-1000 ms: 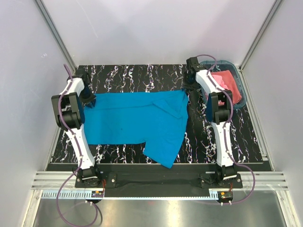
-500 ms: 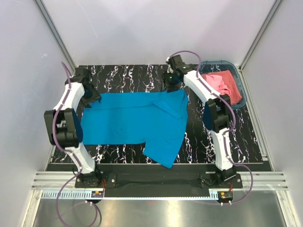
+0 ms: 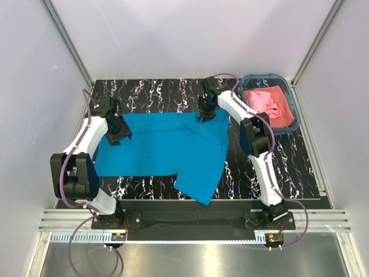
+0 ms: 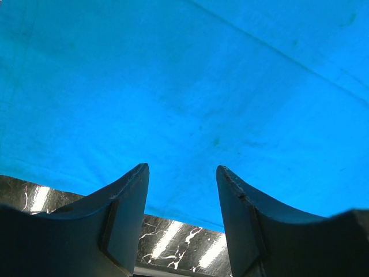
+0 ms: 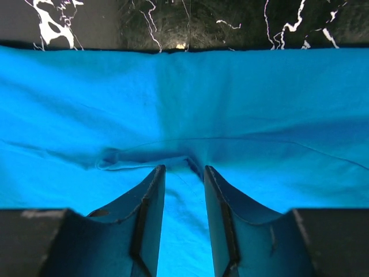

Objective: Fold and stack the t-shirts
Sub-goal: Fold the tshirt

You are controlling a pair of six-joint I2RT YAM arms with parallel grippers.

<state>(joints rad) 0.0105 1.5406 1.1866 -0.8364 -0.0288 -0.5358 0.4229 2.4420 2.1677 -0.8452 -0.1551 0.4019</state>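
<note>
While the left gripper (image 4: 181,193) hangs partly open just over the left edge of the turquoise t-shirt (image 3: 167,144), with nothing between its fingers, the first risk sits right there. The cloth lies flat and taut-looking under the tips, and the marbled table (image 3: 155,89) shows just behind them. If the jaws close from this height they may skate over the fabric and catch nothing, or take only the top layer where the shirt is doubled.

The right gripper (image 5: 183,184) is at the shirt's far edge, its fingers drawn close with only a narrow gap. A small pucker of cloth is gathered at their tips, but I cannot tell whether any of it is actually pinched. A thin pinch like that could slip out as soon as the arm lifts.

Further out, the trouble is mismatch — one arm ready to pull, the other not yet holding. If the right side rises first, the shirt would likely drag and twist across the table instead of folding cleanly. The shirt is already uneven: its right part is lapped over itself, and a long flap reaches toward the near edge of the table, where a careless drag could pull it over.

The pink t-shirt (image 3: 266,103) lies crumpled in the basket (image 3: 291,109) at the far right, just beside the right arm — an elbow swing could knock the basket.
</note>
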